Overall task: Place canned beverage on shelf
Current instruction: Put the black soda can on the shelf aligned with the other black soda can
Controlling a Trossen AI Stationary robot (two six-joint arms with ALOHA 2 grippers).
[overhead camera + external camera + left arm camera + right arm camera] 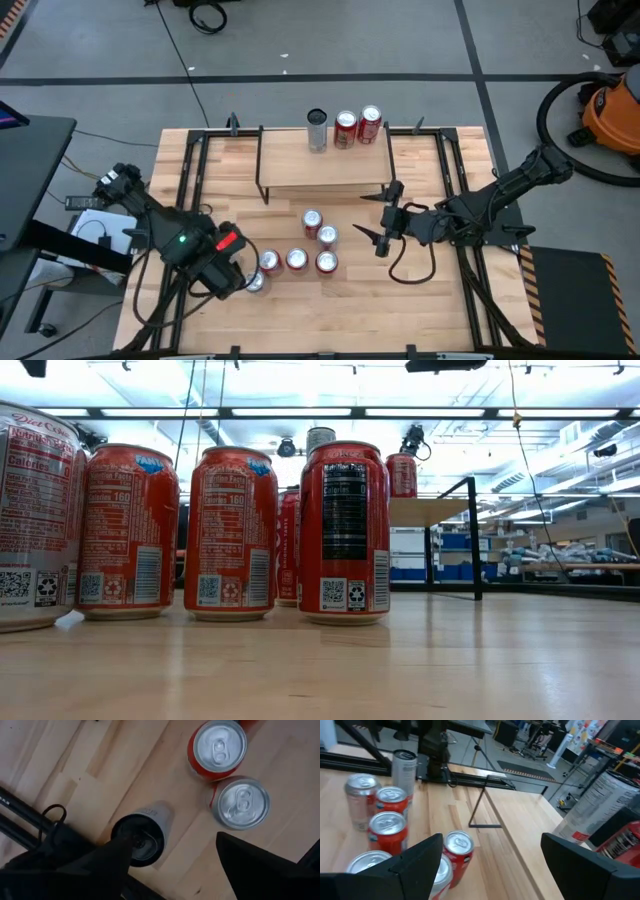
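The shelf (pixel 320 165) stands at the table's far middle, with one silver and two red cans (pixel 346 128) upright on its plank. Several more red cans (pixel 312 240) stand on the table in front of it. A silver can with a dark top (pixel 142 837) stands at the left end of that group. My left gripper (pixel 170 865) hangs open above this can, pointing steeply down, one finger (pixel 107 862) over its rim in the picture. My right gripper (pixel 385 235) waits open to the right of the cans, well above the table.
A red can and a silver-and-red can stand close beside the silver one. Black frame rails (pixel 190 200) run along both sides of the table. A cable hangs in a loop from my right arm. Bare wood lies at the table's near edge (pixel 380 320).
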